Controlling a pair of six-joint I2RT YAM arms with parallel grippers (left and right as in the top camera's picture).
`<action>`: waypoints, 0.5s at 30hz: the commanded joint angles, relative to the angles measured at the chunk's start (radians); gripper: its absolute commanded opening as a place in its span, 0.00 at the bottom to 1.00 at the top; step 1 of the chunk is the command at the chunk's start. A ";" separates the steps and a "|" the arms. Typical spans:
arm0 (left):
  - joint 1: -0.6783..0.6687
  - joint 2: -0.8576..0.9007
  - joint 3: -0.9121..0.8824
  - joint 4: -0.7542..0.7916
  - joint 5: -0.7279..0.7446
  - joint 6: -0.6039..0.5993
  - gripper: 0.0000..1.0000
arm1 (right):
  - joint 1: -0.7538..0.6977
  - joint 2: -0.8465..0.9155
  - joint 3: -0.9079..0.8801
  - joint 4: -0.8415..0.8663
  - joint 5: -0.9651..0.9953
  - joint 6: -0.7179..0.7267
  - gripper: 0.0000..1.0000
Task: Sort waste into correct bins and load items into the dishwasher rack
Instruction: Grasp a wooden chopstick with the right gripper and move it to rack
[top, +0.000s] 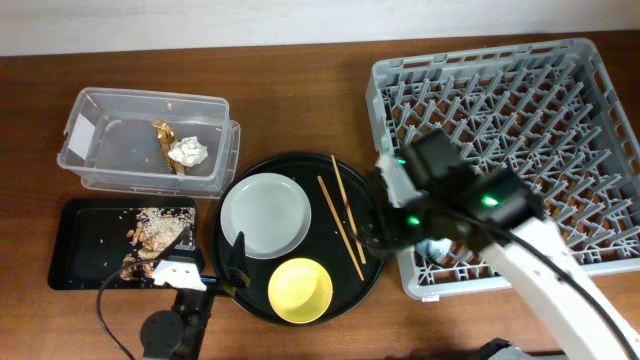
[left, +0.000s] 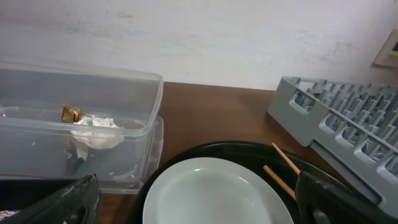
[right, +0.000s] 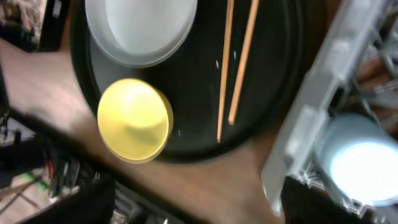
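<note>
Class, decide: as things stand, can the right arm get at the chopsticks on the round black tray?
Probably yes: the right hand hangs open beside the chopsticks, which lie bare on the tray, nothing over them.

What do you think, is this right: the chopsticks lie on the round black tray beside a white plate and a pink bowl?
The bowl is yellow, not pink; the overhead view shows it. The chopsticks do lie on the round black tray beside the white plate.

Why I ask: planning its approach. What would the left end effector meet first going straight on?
Probably the white wall, lying right ahead beyond its open fingers. It likely passes above the plate and the brown table; height is unclear.
</note>
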 joint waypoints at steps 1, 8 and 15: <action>0.005 -0.009 -0.008 0.002 0.011 0.010 0.99 | 0.023 0.139 0.002 0.087 0.076 0.113 0.77; 0.005 -0.008 -0.008 0.002 0.011 0.010 0.99 | 0.023 0.440 0.002 0.209 0.086 0.137 0.65; 0.005 -0.009 -0.008 0.002 0.011 0.010 0.99 | 0.022 0.626 0.002 0.345 0.149 0.155 0.55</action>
